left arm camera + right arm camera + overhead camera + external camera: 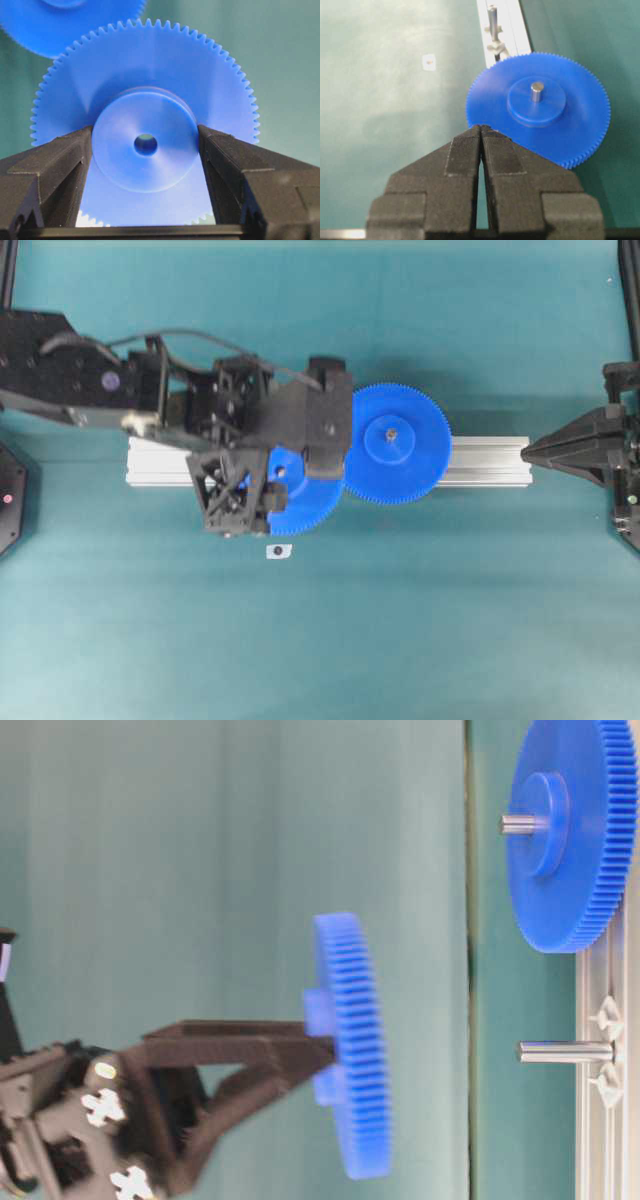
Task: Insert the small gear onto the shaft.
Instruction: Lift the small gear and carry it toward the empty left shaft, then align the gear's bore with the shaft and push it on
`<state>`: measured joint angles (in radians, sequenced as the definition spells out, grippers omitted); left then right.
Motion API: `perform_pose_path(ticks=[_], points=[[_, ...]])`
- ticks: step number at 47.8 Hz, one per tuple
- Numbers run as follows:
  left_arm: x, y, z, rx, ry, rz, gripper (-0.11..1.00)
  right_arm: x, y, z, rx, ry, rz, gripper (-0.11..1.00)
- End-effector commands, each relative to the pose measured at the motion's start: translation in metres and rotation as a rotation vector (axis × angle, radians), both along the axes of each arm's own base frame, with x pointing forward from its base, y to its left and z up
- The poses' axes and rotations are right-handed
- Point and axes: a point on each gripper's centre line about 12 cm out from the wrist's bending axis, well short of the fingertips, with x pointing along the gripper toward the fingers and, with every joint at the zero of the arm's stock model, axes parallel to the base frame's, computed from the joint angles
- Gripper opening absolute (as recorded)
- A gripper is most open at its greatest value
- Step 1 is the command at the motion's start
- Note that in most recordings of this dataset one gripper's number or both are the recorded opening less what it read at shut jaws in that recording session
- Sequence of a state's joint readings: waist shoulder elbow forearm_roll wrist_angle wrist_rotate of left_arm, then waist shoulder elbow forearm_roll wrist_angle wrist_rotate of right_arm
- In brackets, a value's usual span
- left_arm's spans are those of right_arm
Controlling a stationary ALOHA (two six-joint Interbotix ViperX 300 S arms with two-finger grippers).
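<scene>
My left gripper (145, 145) is shut on the raised hub of the small gear (150, 75), one finger (55, 165) on each side of it. The blue gear (352, 1045) hangs level in the air, its centre hole (145, 144) unobstructed. The shaft (565, 1051), a silvery pin, stands upright on the aluminium bar roughly under the gear, with a clear gap between them. From overhead the left gripper (285, 475) and small gear (315, 505) cover the shaft. The shaft (492, 22) also shows far off past my right gripper (481, 131), which is shut on nothing.
The larger blue gear (400, 445) sits on its own pin on the aluminium bar (485, 460), its teeth close to the small gear's. The right gripper (530, 450) rests at the bar's right end. A small white piece (279, 551) lies on the teal table before the bar.
</scene>
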<state>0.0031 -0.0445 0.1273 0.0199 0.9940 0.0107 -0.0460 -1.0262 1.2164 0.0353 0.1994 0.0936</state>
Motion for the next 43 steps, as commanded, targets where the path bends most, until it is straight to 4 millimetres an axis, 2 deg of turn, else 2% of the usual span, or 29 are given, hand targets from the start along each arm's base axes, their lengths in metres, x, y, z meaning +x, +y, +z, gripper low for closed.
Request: perform_pose_path(ticks=[1,26,43], points=[[-0.002,0.005,0.025,0.007,-0.066,0.005,0.7,0.002,0.0,0.003,0.008,-0.013,-0.005,0.07],[0.015,0.022,-0.014,0.04,0.029,-0.02,0.7,0.001,0.0,0.0,0.008,-0.011,-0.006,0.07],[0.022,0.025,-0.04,0.038,0.089,-0.02,0.7,0.0,0.0,-0.001,0.008,-0.01,-0.006,0.07]])
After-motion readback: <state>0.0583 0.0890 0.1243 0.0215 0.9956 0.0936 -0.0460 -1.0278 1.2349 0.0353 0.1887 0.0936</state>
